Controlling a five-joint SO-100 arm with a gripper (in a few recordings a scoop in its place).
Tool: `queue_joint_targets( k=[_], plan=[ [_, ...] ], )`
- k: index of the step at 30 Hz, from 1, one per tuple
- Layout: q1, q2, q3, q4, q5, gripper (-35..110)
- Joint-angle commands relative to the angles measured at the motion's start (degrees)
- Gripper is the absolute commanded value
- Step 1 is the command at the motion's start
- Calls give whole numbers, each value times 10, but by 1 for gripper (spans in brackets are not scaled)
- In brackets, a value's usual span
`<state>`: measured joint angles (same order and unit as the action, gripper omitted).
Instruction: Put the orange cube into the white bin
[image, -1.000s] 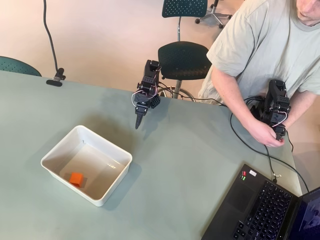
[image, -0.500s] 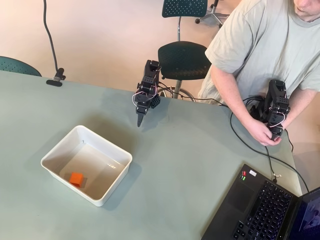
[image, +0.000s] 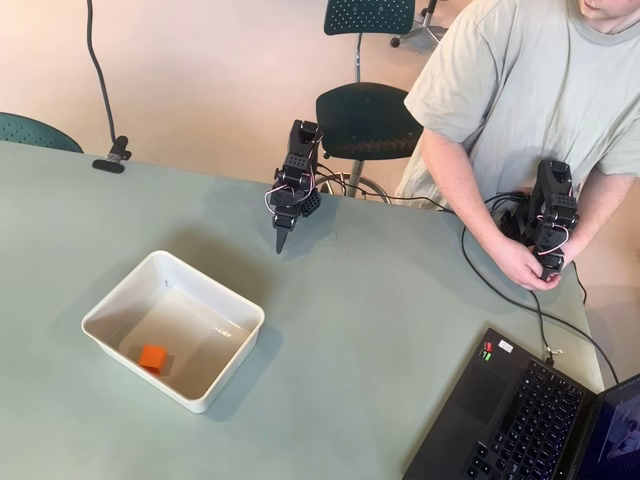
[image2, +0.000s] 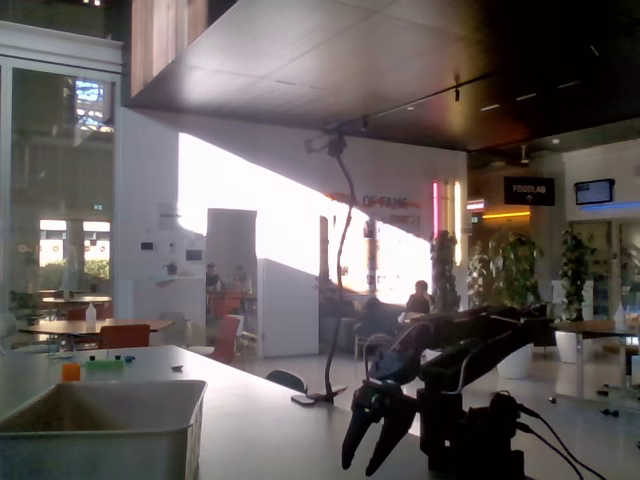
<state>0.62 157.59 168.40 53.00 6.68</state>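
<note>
In the overhead view, you see the orange cube (image: 152, 357) lying inside the white bin (image: 117, 297), on its floor near the lower left wall. The bin stands on the grey-green table (image: 350, 340), in the left half of the picture. The gripper (image: 281, 241) is well apart from the bin, up and to the right of it, near the far edge of the table. Its fingers point down toward the table and look almost together from above; nothing is between them. At the right you see a person (image: 520, 90) in a light shirt, and a laptop (image: 530, 420) lies at the lower right corner of the table.

In the fixed view, which looks low across the table, the bin (image2: 100, 430) is at the lower left and you see its side wall. The gripper (image2: 372, 450) hangs at the right, dark against the bright background, with its two fingers a little apart and empty, tips close above the table.
</note>
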Motion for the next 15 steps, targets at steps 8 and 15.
queue_joint_targets(
  k=[8,15],
  plan=[
    [2,19,-1,1,1,21],
    [1,14,-1,1,-1,21]
  ],
)
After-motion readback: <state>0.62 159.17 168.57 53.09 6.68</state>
